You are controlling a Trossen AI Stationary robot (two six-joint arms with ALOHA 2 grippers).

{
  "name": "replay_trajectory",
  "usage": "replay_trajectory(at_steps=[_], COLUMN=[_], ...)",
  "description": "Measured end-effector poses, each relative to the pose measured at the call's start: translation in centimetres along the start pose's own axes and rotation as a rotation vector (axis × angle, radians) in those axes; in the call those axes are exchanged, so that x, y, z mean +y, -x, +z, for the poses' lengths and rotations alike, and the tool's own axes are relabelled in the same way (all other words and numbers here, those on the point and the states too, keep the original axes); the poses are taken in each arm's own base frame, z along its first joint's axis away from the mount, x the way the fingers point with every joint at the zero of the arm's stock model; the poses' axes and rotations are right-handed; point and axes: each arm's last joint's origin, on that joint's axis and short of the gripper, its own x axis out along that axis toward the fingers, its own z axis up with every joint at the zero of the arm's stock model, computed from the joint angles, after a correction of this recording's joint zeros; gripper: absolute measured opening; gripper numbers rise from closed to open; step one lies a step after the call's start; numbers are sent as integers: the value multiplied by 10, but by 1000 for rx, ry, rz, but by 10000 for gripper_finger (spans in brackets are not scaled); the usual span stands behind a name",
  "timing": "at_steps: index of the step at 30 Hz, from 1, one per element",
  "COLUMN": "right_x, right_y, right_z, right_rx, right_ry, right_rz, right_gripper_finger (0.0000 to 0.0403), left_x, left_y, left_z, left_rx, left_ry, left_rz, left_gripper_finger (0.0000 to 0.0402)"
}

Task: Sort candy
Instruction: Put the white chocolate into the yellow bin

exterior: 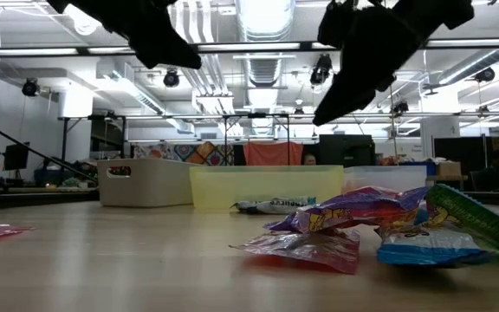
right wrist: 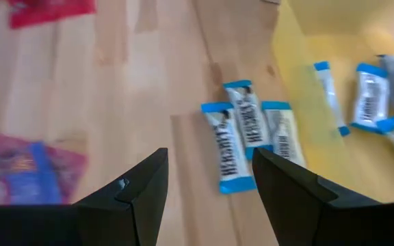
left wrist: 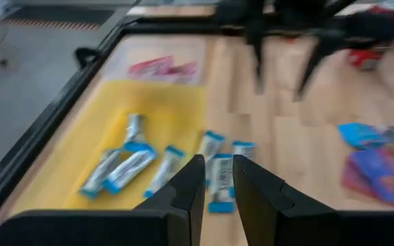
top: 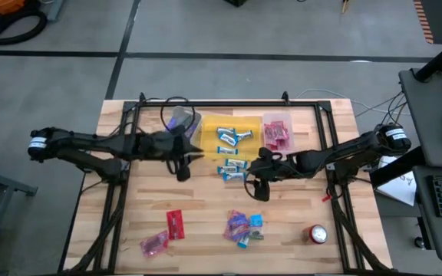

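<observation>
Right gripper [right wrist: 207,188] hangs half open, empty, over blue-and-white candy bars [right wrist: 245,137]. They look light, crinkly, slippery, so I'd pinch mid-wrapper. Left gripper [left wrist: 216,188] sits narrowly parted, empty.

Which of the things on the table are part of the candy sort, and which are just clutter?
Part of the job:
- blue-and-white candy beside the yellow bin
- red-pink candy
- mixed pile
- pink bin
- clear bin

Lying about:
- red and silver can
</observation>
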Motion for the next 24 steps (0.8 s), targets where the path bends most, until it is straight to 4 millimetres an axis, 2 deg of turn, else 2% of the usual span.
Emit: replay_trajectory(at_steps=[6,11,15,24], right_x=[0,0,3,7], right_y=[-4,-12,-33,-75], right_z=[-13,-22,-28,-42], right_rx=[-8,-17,-25,4], right_ry=[4,1,25,55], right_rz=[-77,-85,-85,-144], right_gripper_finger=[205,205,205,205], left_x=[-19,-20,-17,-17], left_y=[-5,-7,-7,-6], left_z=[-20,-34,-38,-38], left_rx=[-71,-79,-93,-95], left_ry=[-1,21,25,20], left_rz=[-67,22,90,95], left_gripper_finger=[61,61,61,61])
